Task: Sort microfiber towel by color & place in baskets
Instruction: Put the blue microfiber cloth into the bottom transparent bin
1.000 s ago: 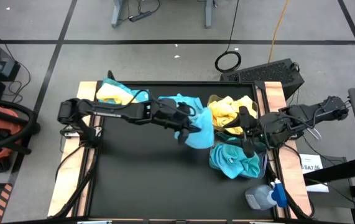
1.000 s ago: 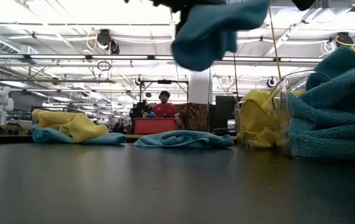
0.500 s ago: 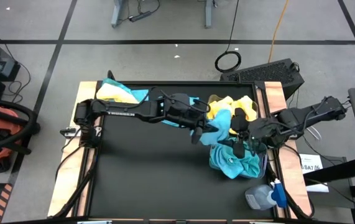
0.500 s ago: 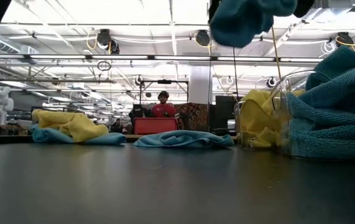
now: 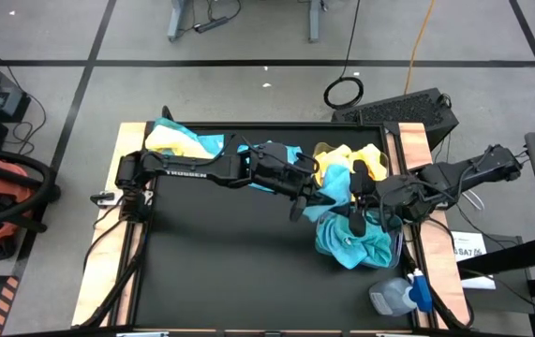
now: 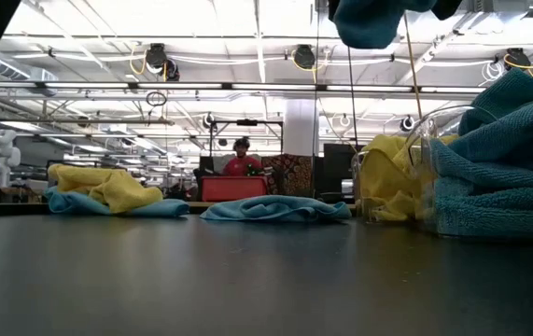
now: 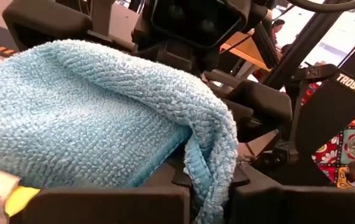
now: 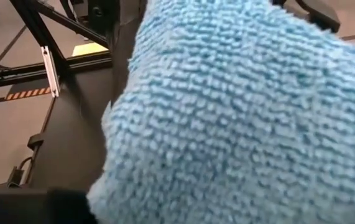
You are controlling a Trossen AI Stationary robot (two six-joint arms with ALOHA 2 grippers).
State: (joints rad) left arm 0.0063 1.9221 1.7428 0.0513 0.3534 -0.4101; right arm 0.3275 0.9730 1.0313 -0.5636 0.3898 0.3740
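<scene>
a teal towel (image 5: 335,190) is held aloft over the right side of the table, between the two grippers and near the two clear baskets. the left gripper (image 5: 316,197) is clenched on this towel; its wrist view shows the cloth (image 7: 102,118) draped across its fingers. the right gripper (image 5: 356,208) is set just against the same towel, which fills its wrist view (image 8: 239,118); its jaws have not yet closed on the cloth.

the step in hand is judged to be a handover of the teal towel from the left arm to the right, or its delivery toward the basket of teal cloths. the next move calls for a secure hold by the right gripper before release by the left, then a placing over the teal basket (image 5: 356,245) and not the yellow one (image 5: 347,164).

counts: two arms and two baskets are seen. the farther basket holds yellow towels, the nearer one teal towels; the number in each cannot be counted. one teal towel is in the air. one teal towel (image 6: 275,209) lies loose on the mat at the far edge. at the far left corner a heap of yellow over teal (image 5: 181,141) is left, taken as at least two cloths. one spray bottle (image 5: 400,295) lies at the near right edge, and one black box lies off the table.
</scene>
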